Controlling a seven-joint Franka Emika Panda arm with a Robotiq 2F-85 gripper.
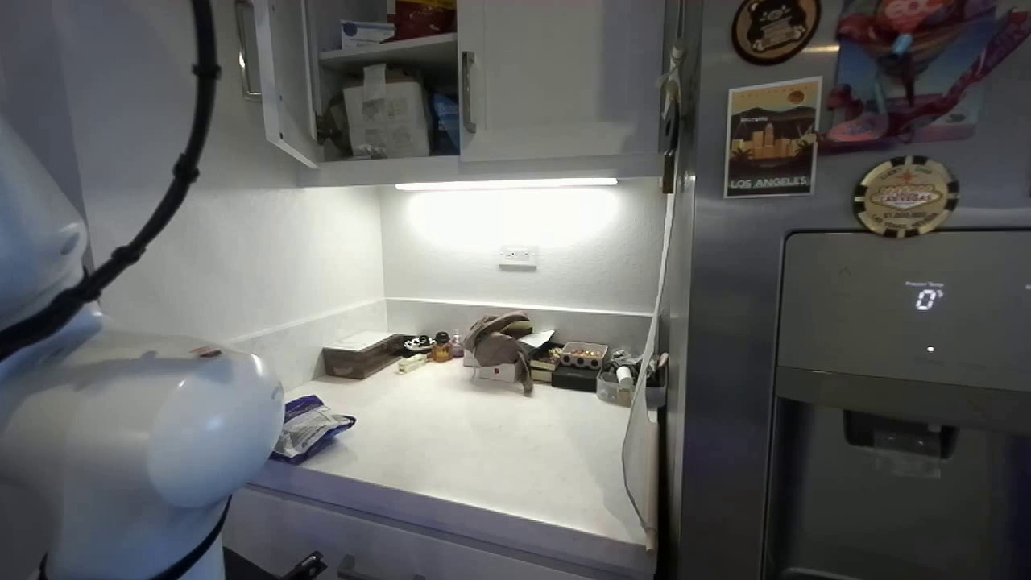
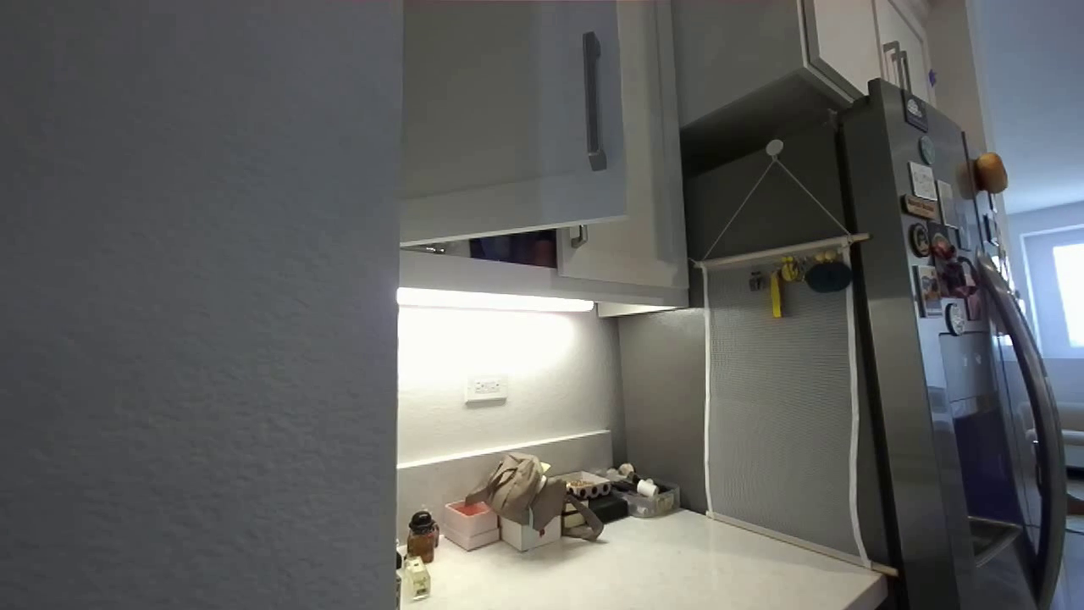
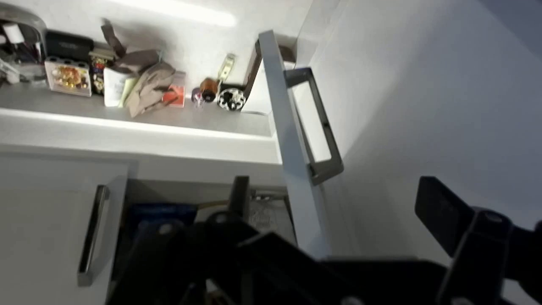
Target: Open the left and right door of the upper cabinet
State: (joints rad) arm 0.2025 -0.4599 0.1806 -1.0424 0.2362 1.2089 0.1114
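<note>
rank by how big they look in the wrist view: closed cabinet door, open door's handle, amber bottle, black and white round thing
1. closed cabinet door, partly out of frame
2. open door's handle, perhaps enlarged by nearness
3. black-and-white round thing
4. amber bottle

In both exterior views a light strip [image 1: 506, 185] bleaches the wall [image 1: 507, 219] beneath it to glare; in an exterior view, a window [image 2: 1069, 292] at the right edge burns out white. In the wrist view the gripper [image 3: 332, 197] is dark and blurred across the lower frame.
</note>
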